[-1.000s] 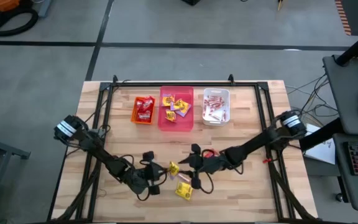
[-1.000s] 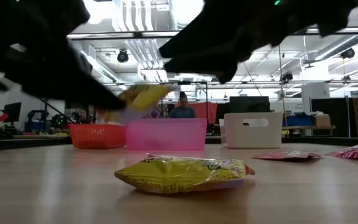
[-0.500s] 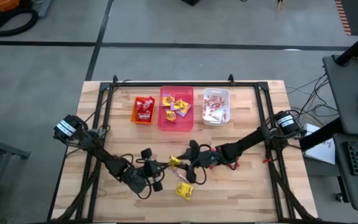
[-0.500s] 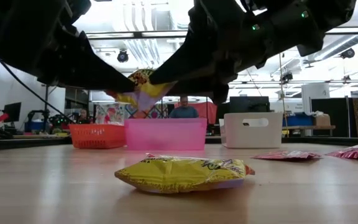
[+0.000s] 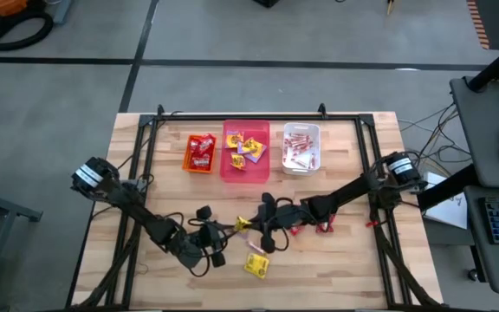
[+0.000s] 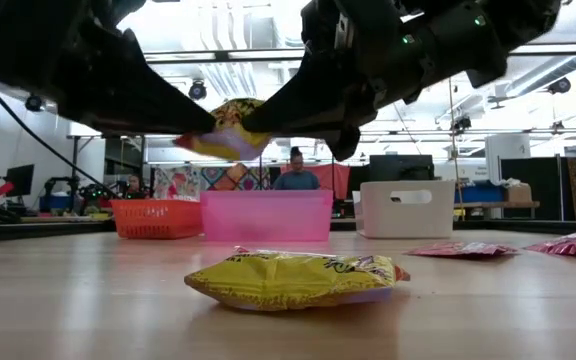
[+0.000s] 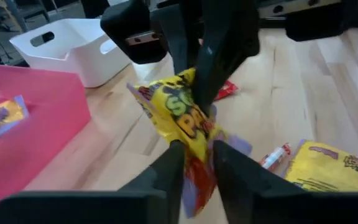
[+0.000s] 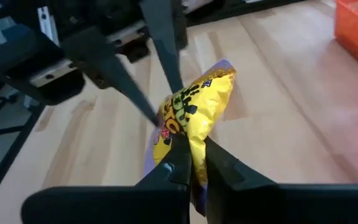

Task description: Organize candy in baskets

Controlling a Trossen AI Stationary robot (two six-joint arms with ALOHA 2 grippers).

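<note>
Wooden tabletop (image 5: 345, 260) under me, three baskets lined along its far side: orange basket (image 5: 200, 153), pink basket (image 5: 246, 152), white basket (image 5: 301, 148), each already holding candy. I hold one yellow packet (image 6: 224, 128) in the air between both arms, likely passing it across so it can go to the pink basket. My right gripper (image 8: 191, 155) is clamped on one end of it. My left gripper (image 7: 196, 158) is letting go of the other end, fingers only slightly apart. Another yellow packet (image 6: 293, 279) lies below.
</note>
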